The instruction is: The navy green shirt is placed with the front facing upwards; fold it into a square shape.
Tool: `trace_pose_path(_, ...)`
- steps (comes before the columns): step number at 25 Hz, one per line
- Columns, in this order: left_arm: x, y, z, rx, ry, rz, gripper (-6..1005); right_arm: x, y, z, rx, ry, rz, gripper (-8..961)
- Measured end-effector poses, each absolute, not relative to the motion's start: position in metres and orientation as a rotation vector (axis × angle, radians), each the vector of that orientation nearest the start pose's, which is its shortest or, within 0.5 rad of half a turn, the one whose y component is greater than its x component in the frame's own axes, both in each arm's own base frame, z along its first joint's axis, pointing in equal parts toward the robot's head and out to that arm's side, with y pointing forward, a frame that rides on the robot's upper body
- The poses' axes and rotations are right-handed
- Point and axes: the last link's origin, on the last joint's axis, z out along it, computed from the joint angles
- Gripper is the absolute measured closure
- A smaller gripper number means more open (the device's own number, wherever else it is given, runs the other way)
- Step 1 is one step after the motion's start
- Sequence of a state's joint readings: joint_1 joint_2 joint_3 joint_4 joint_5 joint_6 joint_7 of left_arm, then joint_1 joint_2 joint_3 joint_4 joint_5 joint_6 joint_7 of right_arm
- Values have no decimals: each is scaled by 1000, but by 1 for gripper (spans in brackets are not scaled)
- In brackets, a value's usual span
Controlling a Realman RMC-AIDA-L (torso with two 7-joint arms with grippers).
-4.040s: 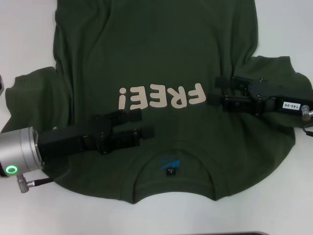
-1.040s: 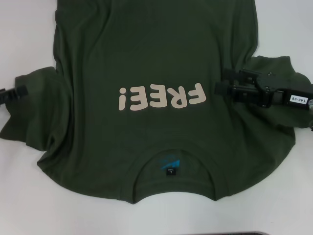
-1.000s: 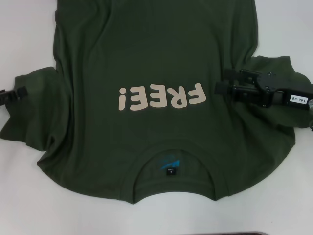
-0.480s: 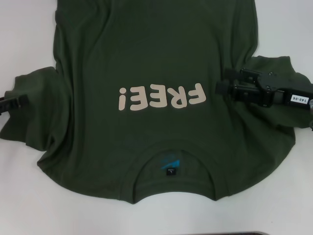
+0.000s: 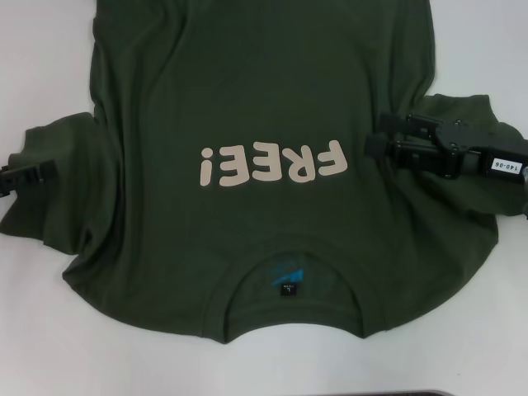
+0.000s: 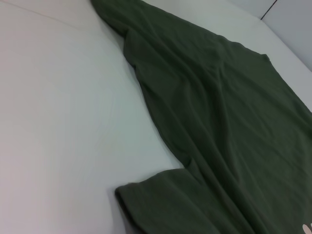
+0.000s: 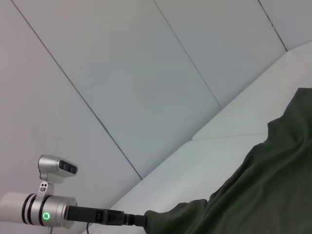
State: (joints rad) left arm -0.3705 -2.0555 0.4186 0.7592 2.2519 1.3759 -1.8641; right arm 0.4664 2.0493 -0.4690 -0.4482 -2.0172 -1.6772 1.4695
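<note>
A lab-like robot test cell: bare white table (image 5: 49,330) enclosed by plain panelled walls (image 7: 122,73).

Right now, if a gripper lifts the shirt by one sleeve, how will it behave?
The shirt would probably droop and trail: it already lies in soft wrinkles. Its sleeve looks bunched, so it may unfold unevenly. Likely light, not fragile.

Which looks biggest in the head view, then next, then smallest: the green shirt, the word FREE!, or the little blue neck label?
1. The shirt, by far the largest.
2. The FREE! print.
3. The neck label, smallest.
All three lie on the same flat cloth, so nearness to the camera hardly skews this.
</note>
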Motion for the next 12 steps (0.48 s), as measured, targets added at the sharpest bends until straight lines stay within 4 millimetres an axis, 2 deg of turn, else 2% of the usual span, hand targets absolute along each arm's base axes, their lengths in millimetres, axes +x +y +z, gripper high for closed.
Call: trace_pose_path(12,-371,296,52,-2122,-1438,-494,174,292,291,0,-2554,1071,1022,41)
